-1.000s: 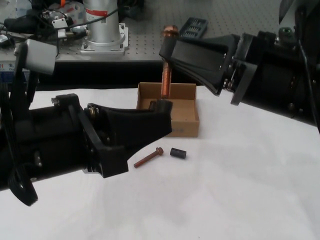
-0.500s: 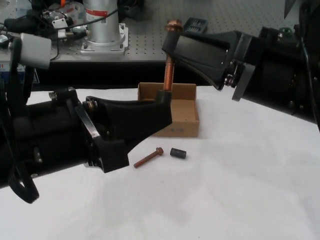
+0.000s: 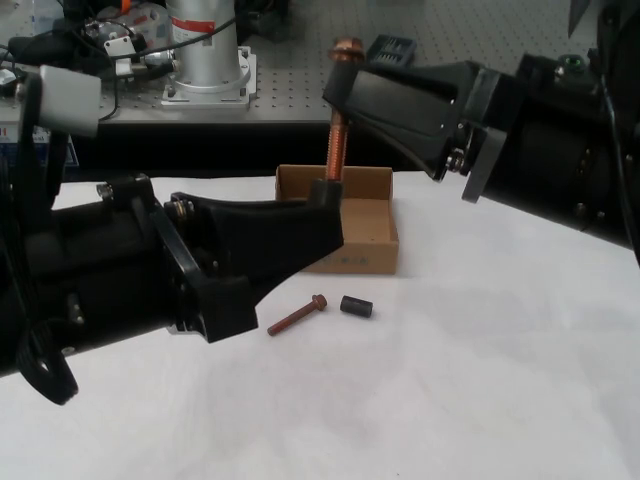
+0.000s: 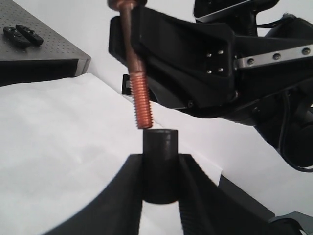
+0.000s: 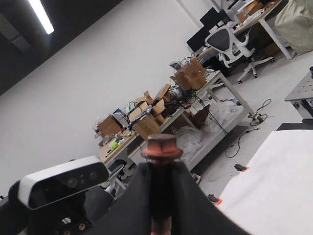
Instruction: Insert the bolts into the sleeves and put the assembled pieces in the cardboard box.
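My right gripper (image 3: 342, 88) is shut on a copper bolt (image 3: 338, 120), held upright with its head up (image 5: 159, 146). My left gripper (image 3: 328, 205) is shut on a black sleeve (image 4: 160, 164), held upright above the cardboard box (image 3: 365, 250). The bolt's threaded tip (image 4: 143, 117) hangs right at the sleeve's upper rim, slightly to one side of its centre. A second bolt (image 3: 298, 315) and a second black sleeve (image 3: 356, 306) lie on the white cloth in front of the box.
A perforated metal bench with a silver post (image 3: 204, 45), cables and a black bit case (image 3: 387, 55) stands behind the white cloth. Open cloth lies to the right and front of the loose parts.
Over the last second the right gripper lifted the bolt and the left gripper raised the sleeve under it. Since half a second ago almost nothing has moved.
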